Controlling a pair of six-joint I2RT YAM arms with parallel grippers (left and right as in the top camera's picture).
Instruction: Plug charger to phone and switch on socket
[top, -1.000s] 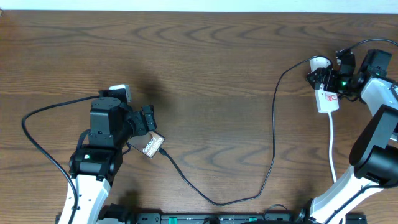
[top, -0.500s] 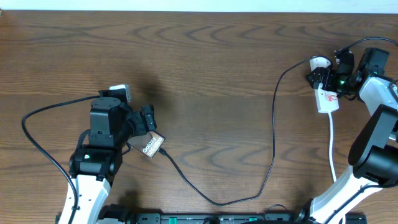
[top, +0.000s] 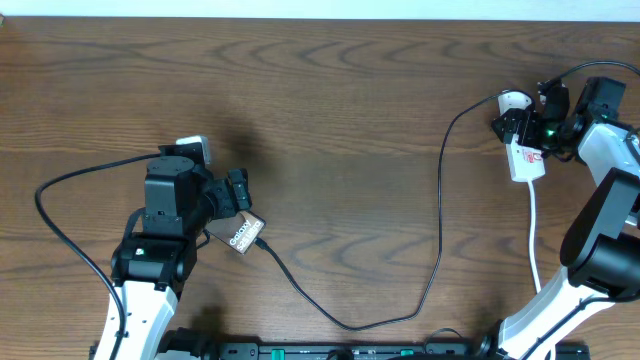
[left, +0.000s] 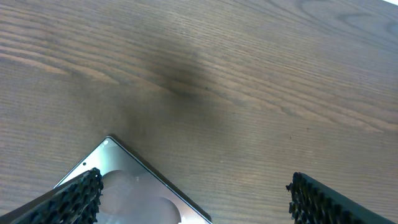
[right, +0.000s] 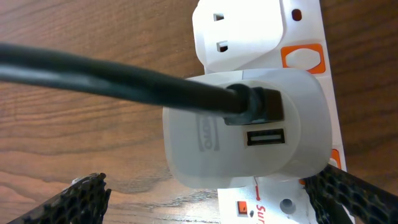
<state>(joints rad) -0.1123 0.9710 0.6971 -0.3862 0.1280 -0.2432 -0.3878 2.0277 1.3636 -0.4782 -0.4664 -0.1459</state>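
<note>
Charger (top: 440, 220) seems in phone (top: 243, 237); your left end effector (left: 193, 199) and right end effector (right: 208, 193) gape wide; switch the socket (right: 249, 25) on next.

Brown wood table (top: 330, 100) (grain running side to side), a white strip (top: 300, 8) along its far edge, and a rounded white adapter (right: 205, 165) with a USB port showing

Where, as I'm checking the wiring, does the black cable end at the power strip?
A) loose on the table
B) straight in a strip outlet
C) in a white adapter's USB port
C: the right wrist view shows the black cable plugged into the white adapter, above its free USB port, on the power strip.
</note>
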